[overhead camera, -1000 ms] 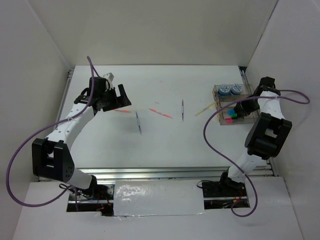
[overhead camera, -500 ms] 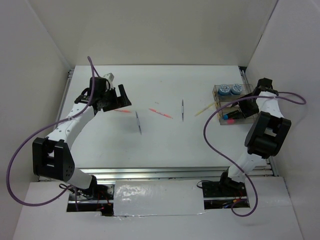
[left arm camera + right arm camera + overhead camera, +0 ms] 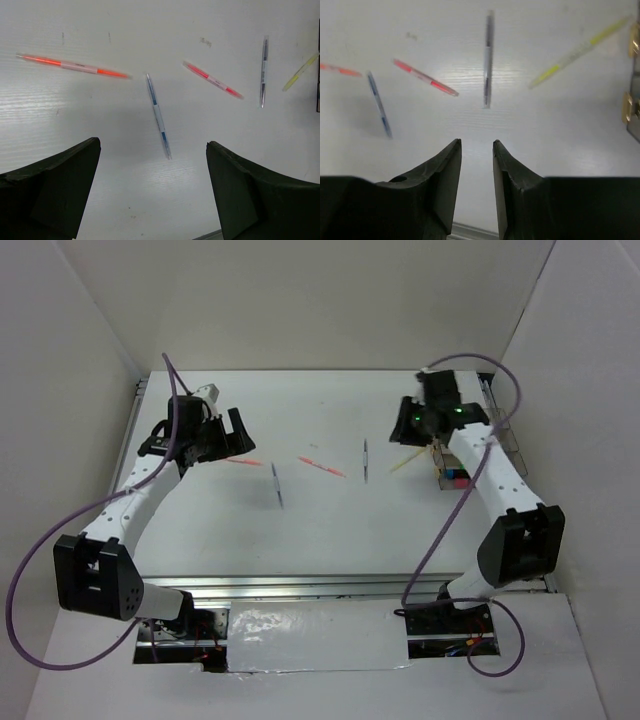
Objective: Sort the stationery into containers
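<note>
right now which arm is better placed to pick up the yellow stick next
Right. The right gripper hangs empty close to the yellow stick. The left gripper is far off on the other side, by an orange stick.

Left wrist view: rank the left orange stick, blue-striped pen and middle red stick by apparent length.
1. Thin orange stick on the left.
2. Thin silver pen with blue stripes, nearer the camera.
3. Thin red stick in the middle.

A white table point(image 3: 330, 530) (faintly scuffed) sits between white walls point(image 3: 300, 300), edged by a metal rail point(image 3: 300, 585).
</note>
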`<state>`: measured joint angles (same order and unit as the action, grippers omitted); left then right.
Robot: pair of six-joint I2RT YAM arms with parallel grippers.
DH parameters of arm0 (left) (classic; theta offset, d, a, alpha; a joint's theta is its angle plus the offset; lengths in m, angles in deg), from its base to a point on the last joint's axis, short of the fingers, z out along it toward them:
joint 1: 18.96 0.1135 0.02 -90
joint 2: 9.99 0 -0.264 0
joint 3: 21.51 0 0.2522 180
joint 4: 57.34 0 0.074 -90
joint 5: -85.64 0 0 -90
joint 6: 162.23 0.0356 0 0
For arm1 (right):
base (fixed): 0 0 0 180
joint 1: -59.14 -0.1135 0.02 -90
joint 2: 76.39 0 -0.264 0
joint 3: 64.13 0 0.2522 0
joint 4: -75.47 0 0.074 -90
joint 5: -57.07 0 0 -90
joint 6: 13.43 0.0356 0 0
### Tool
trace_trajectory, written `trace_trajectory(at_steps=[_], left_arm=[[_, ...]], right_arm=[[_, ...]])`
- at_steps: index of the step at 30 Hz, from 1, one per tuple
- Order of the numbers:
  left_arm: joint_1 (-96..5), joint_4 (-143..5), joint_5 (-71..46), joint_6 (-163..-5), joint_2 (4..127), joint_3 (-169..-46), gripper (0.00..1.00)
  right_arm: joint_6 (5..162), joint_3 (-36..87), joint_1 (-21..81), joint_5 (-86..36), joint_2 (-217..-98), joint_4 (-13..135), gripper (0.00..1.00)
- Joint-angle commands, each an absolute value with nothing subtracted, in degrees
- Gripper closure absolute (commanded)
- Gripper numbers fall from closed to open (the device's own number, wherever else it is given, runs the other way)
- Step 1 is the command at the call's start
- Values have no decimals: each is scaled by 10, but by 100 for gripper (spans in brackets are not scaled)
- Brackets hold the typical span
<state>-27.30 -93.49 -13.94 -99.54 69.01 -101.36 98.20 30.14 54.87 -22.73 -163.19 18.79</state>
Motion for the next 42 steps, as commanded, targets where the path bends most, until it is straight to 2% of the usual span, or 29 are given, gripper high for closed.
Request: trace_trajectory(at_steps=[1, 3, 5, 7, 10, 11, 12, 14, 16, 21, 27, 42], left_arm=[[-267, -929, -123, -970, 670, -1009, 1], [-264, -928, -118, -968, 667, -1003, 1], [-263, -926, -117, -966, 661, -999, 1], [-261, -921, -110, -967, 657, -993, 1], [-258, -918, -112, -967, 659, -989, 1], [-257, -918, -112, -966, 661, -989, 1], [-256, -918, -113, -965, 665, -990, 1], [-253, -916, -114, -963, 670, -989, 1], [-252, -914, -117, -965, 676, -989, 1], [-252, -914, -125, -968, 693, -993, 1], [-251, -914, -130, -975, 709, -1001, 1], [-252, -916, -131, -978, 714, -1008, 1]], right_arm=[[818, 357, 453, -396, -1654, 226, 62], [795, 392, 420, -447, -1717, 213, 61], [819, 465, 432, -442, -1785, 161, 58], [875, 517, 444, -443, -1839, 129, 51], [939, 501, 462, -462, -1867, 139, 43], [953, 497, 467, -468, -1872, 137, 32], [964, 493, 470, -474, -1878, 136, 28], [989, 495, 482, -473, -1898, 131, 26], [1006, 498, 496, -445, -1919, 128, 26], [1020, 497, 522, -409, -1945, 122, 34], [1047, 489, 526, -383, -1968, 107, 33], [1067, 490, 535, -414, -2007, 99, 39]])
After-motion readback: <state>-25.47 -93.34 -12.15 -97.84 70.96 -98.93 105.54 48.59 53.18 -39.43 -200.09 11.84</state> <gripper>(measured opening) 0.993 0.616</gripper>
